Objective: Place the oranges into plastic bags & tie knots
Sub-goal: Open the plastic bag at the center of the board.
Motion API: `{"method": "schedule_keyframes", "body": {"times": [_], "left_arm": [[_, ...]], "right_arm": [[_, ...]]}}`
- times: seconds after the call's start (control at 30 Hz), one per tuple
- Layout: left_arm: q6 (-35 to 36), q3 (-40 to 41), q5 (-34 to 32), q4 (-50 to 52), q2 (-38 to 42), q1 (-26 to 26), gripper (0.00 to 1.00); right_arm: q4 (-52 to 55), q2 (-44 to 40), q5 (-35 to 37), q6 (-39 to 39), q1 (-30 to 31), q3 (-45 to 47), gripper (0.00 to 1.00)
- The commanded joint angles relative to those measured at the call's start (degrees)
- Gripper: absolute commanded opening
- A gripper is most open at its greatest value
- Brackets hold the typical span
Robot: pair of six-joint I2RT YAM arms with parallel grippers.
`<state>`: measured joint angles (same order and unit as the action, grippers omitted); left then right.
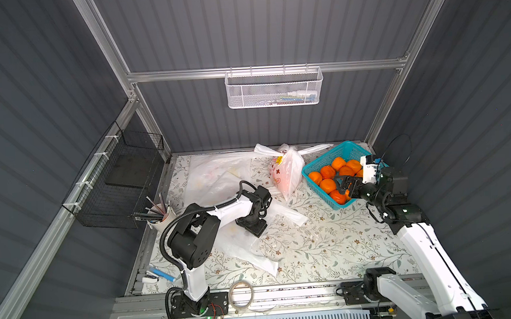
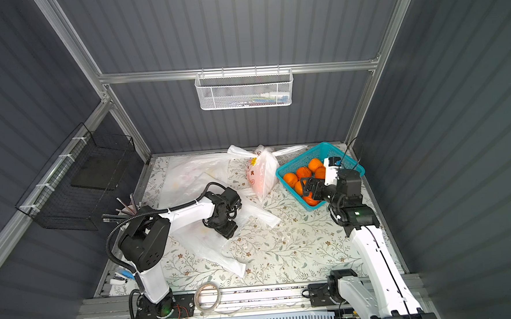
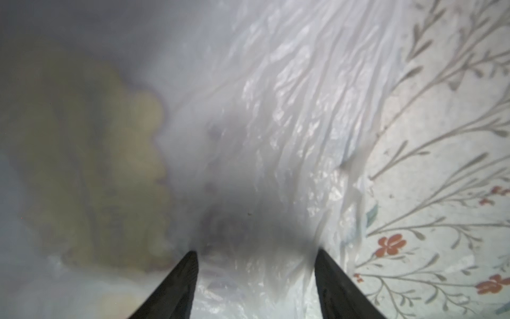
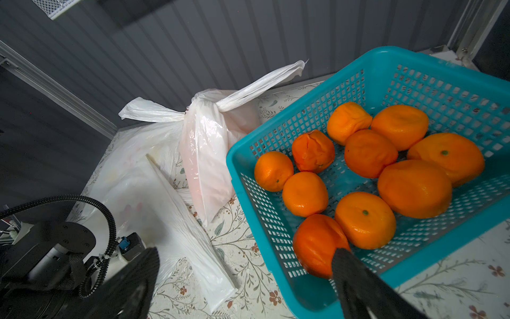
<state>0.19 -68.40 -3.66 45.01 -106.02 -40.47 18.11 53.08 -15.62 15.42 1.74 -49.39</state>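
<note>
Several oranges (image 1: 327, 185) (image 4: 369, 153) lie in a teal lattice basket (image 1: 345, 146) (image 2: 322, 147) (image 4: 386, 55) at the back right. My right gripper (image 1: 341, 185) (image 2: 309, 187) (image 4: 245, 251) is open over the basket's near-left corner, with one finger above an orange and the other outside the rim. A filled plastic bag (image 1: 291, 170) (image 2: 264, 171) (image 4: 209, 154) leans beside the basket, its handles tied in a knot (image 4: 218, 103). My left gripper (image 1: 253, 231) (image 2: 223, 231) (image 3: 255, 252) points down, open, onto a flat crumpled bag (image 1: 243, 245) (image 3: 289, 110).
Another flat bag (image 1: 210, 174) lies at the back left. A cup of pens (image 1: 161, 216) and a black wire basket (image 1: 114, 185) are on the left. A tape roll (image 1: 240, 293) sits on the front rail. A white mesh basket (image 1: 274, 88) hangs on the back wall.
</note>
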Motion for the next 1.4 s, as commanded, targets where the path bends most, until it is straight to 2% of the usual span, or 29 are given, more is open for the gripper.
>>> {"method": "schedule_keyframes", "body": {"times": [0.0,0.37,0.63,0.83,0.93,1.03,1.1,1.27,1.37], "left_arm": [[-0.8,0.7,-2.0,-1.0,-1.9,-0.2,0.61],[0.1,0.0,-2.4,-2.8,1.0,0.6,0.25],[0.3,0.7,-3.0,-3.7,2.0,1.6,0.04],[-0.1,1.0,-0.6,-4.1,7.1,3.0,0.0],[-1.6,0.9,3.8,-5.2,11.3,4.9,0.0],[-6.3,1.4,11.2,-7.5,15.9,9.0,0.0],[-9.6,1.0,14.9,-8.0,18.4,11.0,0.0],[-13.5,-2.9,21.9,-6.5,21.5,11.5,0.0],[-16.6,-4.7,28.8,-7.4,22.6,11.6,0.0]], "right_arm": [[0.4,0.3,0.6,-0.8,-0.3,0.3,0.99],[0.4,0.7,0.9,-1.2,-0.4,0.4,0.99],[0.6,0.0,1.5,-1.4,-0.5,0.7,0.99],[0.9,-0.5,0.7,-1.6,-0.6,0.7,0.99],[1.3,-0.4,0.1,-1.5,-0.8,0.6,0.99],[3.2,0.8,-0.6,-1.1,-1.7,-0.4,0.99],[5.8,2.5,-1.6,-0.9,-2.9,-1.5,0.99],[11.6,10.4,-6.1,-2.8,-5.5,-6.3,0.99],[13.6,17.5,-5.3,-4.0,-5.8,-9.4,0.99]]}}
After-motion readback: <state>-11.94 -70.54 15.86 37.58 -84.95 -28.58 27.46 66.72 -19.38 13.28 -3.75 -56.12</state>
